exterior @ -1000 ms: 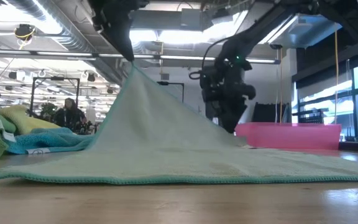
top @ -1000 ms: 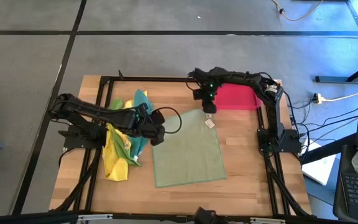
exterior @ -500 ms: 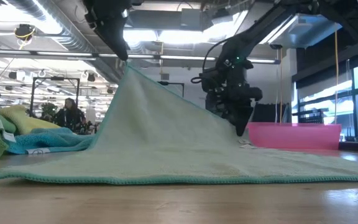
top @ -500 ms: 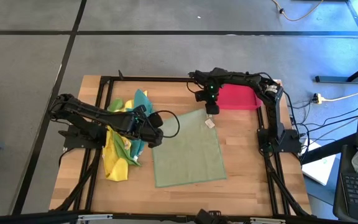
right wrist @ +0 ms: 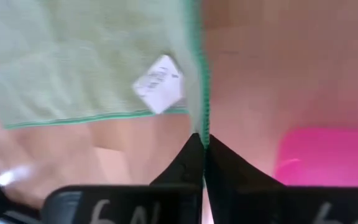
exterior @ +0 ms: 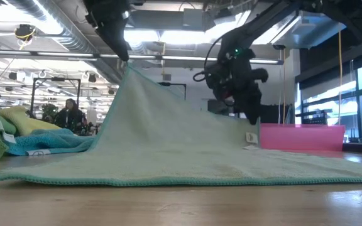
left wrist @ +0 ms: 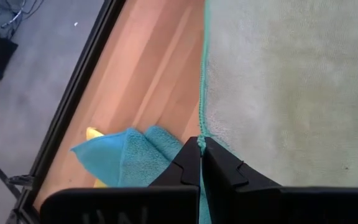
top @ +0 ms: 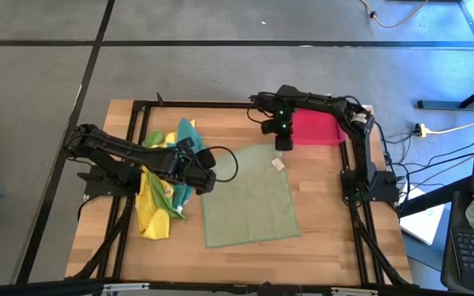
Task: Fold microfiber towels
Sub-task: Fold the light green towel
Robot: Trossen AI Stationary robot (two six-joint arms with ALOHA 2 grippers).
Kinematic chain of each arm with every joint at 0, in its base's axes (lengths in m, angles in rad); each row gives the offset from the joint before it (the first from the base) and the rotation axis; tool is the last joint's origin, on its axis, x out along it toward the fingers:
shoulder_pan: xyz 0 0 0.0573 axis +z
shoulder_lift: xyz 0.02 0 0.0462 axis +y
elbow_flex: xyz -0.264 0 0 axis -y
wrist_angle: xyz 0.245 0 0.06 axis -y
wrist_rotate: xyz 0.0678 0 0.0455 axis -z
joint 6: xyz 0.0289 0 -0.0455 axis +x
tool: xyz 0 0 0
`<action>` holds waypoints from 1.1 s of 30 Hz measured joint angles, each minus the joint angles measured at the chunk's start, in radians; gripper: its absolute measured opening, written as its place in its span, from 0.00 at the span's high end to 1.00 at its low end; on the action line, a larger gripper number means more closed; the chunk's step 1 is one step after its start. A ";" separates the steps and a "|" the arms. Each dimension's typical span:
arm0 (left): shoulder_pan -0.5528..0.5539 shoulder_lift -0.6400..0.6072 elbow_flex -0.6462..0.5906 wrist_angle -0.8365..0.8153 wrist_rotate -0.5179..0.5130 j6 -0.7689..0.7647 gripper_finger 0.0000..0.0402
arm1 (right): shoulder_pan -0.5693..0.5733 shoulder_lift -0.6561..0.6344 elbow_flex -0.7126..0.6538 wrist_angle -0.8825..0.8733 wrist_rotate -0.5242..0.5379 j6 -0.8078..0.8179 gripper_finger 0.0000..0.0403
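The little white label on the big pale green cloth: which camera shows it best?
The right wrist view: the white label shows large and clear near the pale green cloth's teal-edged corner. From above it is a tiny speck; the low view shows it small and hanging; the left wrist view misses it.

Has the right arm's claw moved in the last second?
Yes. The right gripper has shifted toward the pink tray, and its fingers have shut on the pale green towel's corner.
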 joint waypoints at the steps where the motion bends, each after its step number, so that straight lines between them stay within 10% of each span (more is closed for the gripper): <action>1: 0.003 0.000 0.000 0.000 0.000 0.010 1.00 | 0.008 0.000 0.012 -0.016 -0.011 0.005 0.99; 17: -0.076 -0.067 0.002 -0.003 0.006 -0.074 1.00 | 0.241 -0.110 0.008 -0.154 -0.194 0.135 0.99; 33: -0.356 0.038 0.001 0.050 0.047 -0.245 1.00 | 0.478 -0.331 -0.447 0.152 -0.236 0.352 0.99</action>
